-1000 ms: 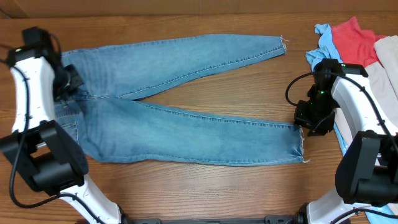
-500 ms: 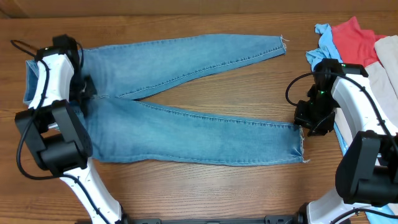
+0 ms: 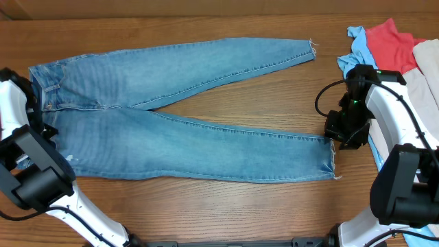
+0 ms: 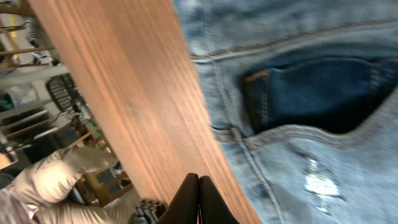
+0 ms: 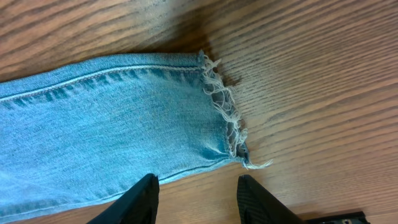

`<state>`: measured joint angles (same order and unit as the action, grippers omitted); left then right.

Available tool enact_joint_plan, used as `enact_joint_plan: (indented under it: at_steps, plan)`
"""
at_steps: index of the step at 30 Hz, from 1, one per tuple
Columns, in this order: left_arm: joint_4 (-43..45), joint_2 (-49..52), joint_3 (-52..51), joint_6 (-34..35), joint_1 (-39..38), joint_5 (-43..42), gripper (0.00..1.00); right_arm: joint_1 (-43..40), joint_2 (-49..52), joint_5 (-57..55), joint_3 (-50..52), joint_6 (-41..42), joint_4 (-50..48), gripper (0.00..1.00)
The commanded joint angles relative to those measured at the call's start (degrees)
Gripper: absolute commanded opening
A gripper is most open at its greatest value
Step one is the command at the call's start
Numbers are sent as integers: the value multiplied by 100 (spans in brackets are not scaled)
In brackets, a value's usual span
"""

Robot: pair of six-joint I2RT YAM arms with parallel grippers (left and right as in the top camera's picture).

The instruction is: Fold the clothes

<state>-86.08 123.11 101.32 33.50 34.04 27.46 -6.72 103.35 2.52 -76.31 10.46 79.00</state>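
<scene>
The light blue jeans (image 3: 171, 130) lie flat on the wooden table, waist at the left, both legs running right in a narrow V. My left gripper (image 4: 199, 199) is shut and empty over bare wood just beside the waist, with a front pocket (image 4: 317, 93) in its view. The left arm (image 3: 15, 103) sits at the table's left edge. My right gripper (image 3: 346, 134) is open and hovers over the frayed hem (image 5: 225, 118) of the near leg, with its fingers (image 5: 199, 196) straddling the hem's lower corner and holding nothing.
A pile of other garments lies at the back right: light blue (image 3: 357, 48), red (image 3: 389, 42) and beige (image 3: 429, 65). The far leg's hem (image 3: 312, 48) ends near that pile. The table's left edge is close to my left arm.
My left arm has swung off the jeans to the table's left edge. The waist, bunched before, now lies spread flat. The right arm has not moved.
</scene>
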Motion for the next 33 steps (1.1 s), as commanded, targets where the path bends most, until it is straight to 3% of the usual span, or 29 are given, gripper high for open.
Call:
enact_joint_plan:
  at_steps: [1, 5, 14, 33]
  plan:
    - [81, -203, -9, -205, -144, -417, 4, -9, -107, 55, 13, 20, -72, 46]
    - [140, -203, -249, -313, -179, -542, 6, -9, -107, 166, 15, 0, -96, 52]
    - [647, -203, -1241, -457, -179, -844, 4, -105, -107, 96, 70, 264, -210, 55]
    - [1399, -203, -2033, -413, -181, -763, 8, -284, -107, 678, 1650, 610, -1495, 55]
